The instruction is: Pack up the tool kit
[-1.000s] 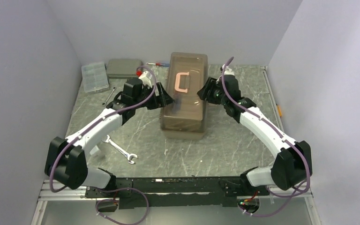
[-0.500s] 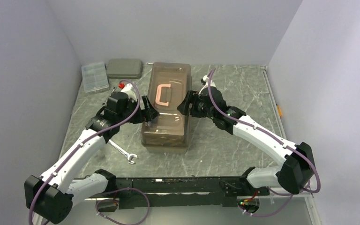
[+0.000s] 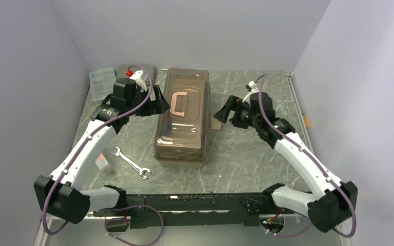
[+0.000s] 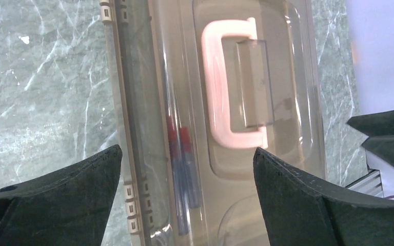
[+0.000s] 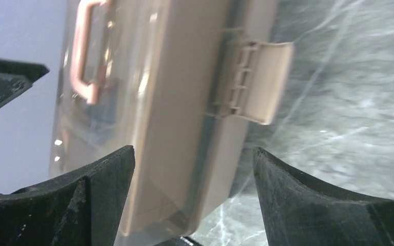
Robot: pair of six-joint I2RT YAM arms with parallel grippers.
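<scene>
Closed toolbox (image 3: 182, 123); left hand (image 3: 159, 101) at nine o'clock, right hand (image 3: 223, 111) at three, both wide open, empty; fastening the latch (image 5: 254, 82) seems next

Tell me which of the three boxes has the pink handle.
The large taupe toolbox mid-table; the clear organiser and flat grey case at the far left show none.

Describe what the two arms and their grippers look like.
Both the left arm and the right arm have white link shells with black joint housings. A purple cable loops along each. The left gripper and right gripper are matte black, with broad, curved, wedge-shaped fingers.
</scene>
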